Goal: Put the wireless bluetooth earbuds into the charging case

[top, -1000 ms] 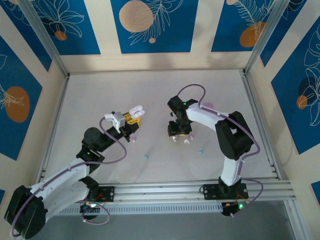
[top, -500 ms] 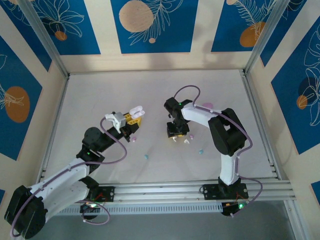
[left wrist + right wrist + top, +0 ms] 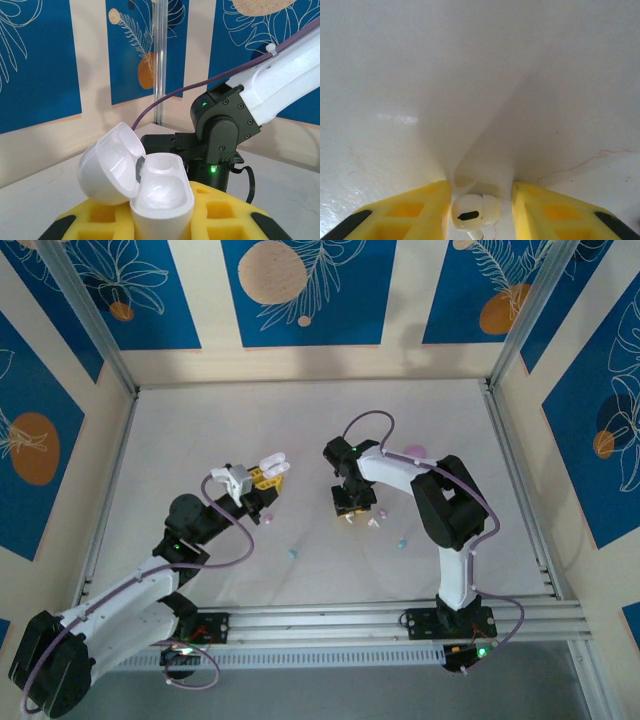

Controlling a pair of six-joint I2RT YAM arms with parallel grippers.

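**Ana:** Start with the big things.

**Ben:** A white table (image 3: pixel 180 430) with blue-and-cream panels (image 3: pixel 305 290) along its far edge and sides. The left arm (image 3: pixel 130 590) rises from the near left corner. The right arm (image 3: pixel 450 510) rises from the near edge and bends back toward the table's middle.

**Ana:** And the grippers?

**Ben:** The left gripper (image 3: pixel 262 480) sits just left of the table's middle, with its yellow fingers (image 3: pixel 220 212) clamped on the base of the white charging case (image 3: pixel 161 192). The case's lid (image 3: pixel 111 165) is swung open and tilted to one side. Both wells in the base look bare.

**Ana:** And the right one?

**Ben:** The right gripper (image 3: pixel 356 510) points down at the table, just right of the middle and well apart from the case. In the right wrist view its fingers (image 3: pixel 415 207) stand apart, with a white earbud (image 3: pixel 475 211) lying on the table between them. The earbud is close against one finger, and a sliver of gap shows at the other, so it isn't pinched.

**Ana:** Any other earbuds?

**Ben:** There are loose ear tips on the table. A pink ear tip (image 3: pixel 267 516) lies just beside the left gripper. One teal ear tip (image 3: pixel 293 553) lies nearer the near edge, and a second teal ear tip (image 3: pixel 401 542) lies between the right gripper and the right arm. The pale specks right by the right gripper are too small to tell apart.
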